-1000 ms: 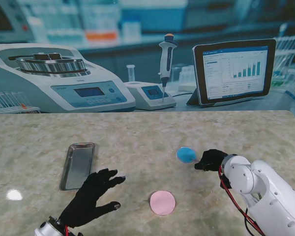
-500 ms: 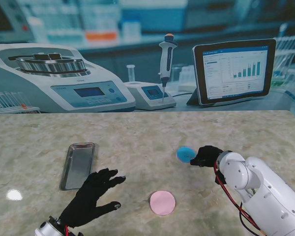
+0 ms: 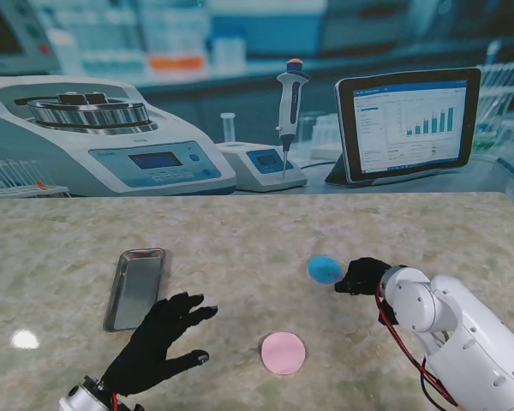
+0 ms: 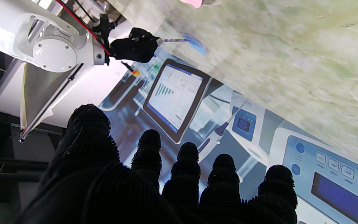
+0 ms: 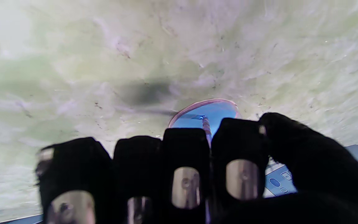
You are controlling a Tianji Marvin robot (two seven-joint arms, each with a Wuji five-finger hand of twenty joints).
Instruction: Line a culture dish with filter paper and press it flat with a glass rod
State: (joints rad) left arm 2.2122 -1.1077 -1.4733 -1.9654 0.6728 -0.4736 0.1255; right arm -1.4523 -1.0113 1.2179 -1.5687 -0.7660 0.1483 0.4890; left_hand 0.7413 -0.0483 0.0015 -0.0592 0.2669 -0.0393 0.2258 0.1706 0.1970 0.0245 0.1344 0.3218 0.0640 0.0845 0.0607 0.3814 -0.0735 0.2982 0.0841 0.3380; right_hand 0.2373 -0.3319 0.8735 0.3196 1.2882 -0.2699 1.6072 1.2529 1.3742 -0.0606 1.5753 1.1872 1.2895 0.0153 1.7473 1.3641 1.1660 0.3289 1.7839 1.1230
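Bare table (image 3: 240, 235) beyond tray (image 3: 137, 288)

Lab bench: centrifuge (image 3: 90, 111), pipette (image 3: 289, 107) on stand, data tablet (image 3: 409, 124), marble-look table (image 3: 240, 231).

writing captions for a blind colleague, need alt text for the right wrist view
The black-gloved right hand is closed on a thin glass rod, its tip over a round blue-lined culture dish on the pale green marbled table.
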